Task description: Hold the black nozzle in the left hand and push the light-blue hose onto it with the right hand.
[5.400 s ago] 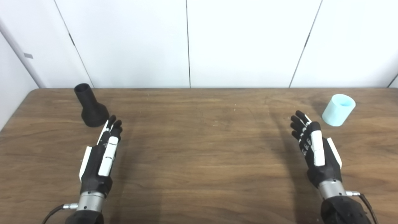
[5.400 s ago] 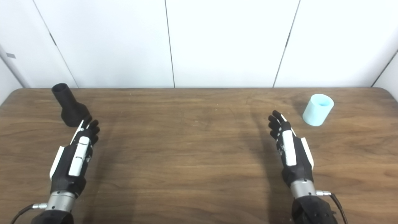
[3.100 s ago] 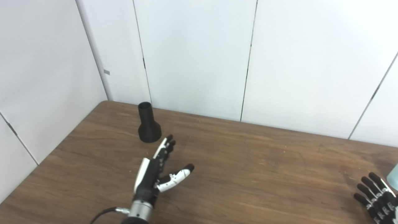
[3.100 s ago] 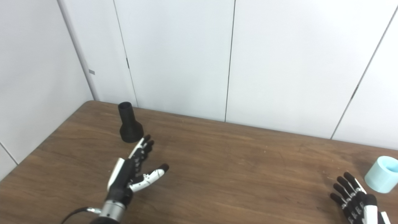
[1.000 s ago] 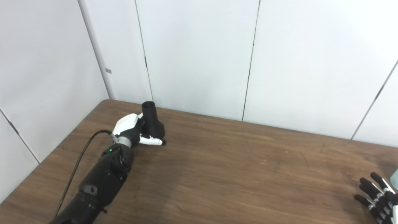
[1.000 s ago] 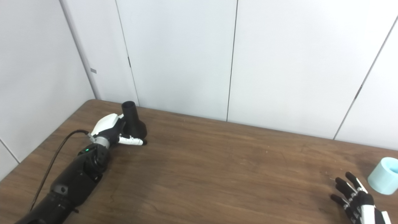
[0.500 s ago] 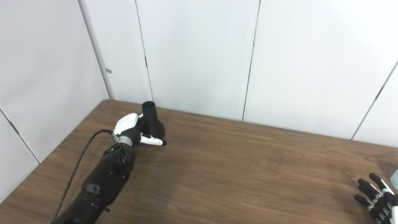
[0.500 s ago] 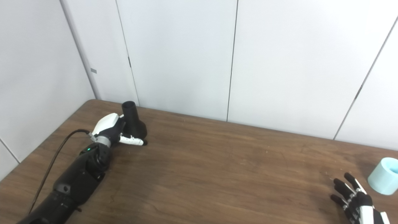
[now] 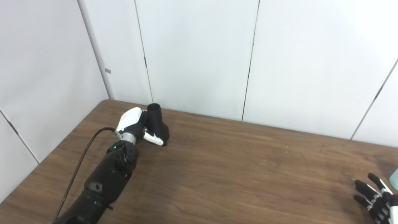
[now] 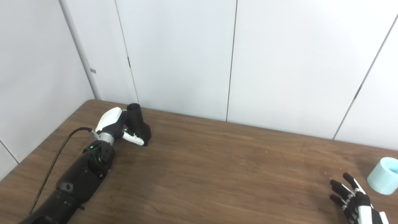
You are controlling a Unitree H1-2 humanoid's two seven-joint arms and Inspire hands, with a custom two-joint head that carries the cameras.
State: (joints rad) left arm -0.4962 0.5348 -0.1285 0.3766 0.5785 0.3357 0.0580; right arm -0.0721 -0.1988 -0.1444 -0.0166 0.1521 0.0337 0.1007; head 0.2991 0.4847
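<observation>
The black nozzle (image 9: 158,122) stands near the table's far left corner, narrow end up and leaning a little. My left hand (image 9: 136,127) is wrapped around it from the left, with the thumb (image 9: 153,139) across the front of its wide base. The light-blue hose (image 10: 383,175), a short upright tube, stands at the far right of the table. My right hand (image 10: 354,200) lies low at the bottom right, short of the hose and apart from it, with its fingers spread and nothing in them. Only part of that hand shows.
The brown wooden table (image 9: 233,174) meets white wall panels (image 9: 199,56) at its far edge and on the left. A black cable (image 9: 84,155) trails along my left forearm. Nothing else stands between the nozzle and the hose.
My left hand has gone from reaching to closing around the nozzle. In the last half second, hand and nozzle shifted slightly right. The right hand has barely moved.
</observation>
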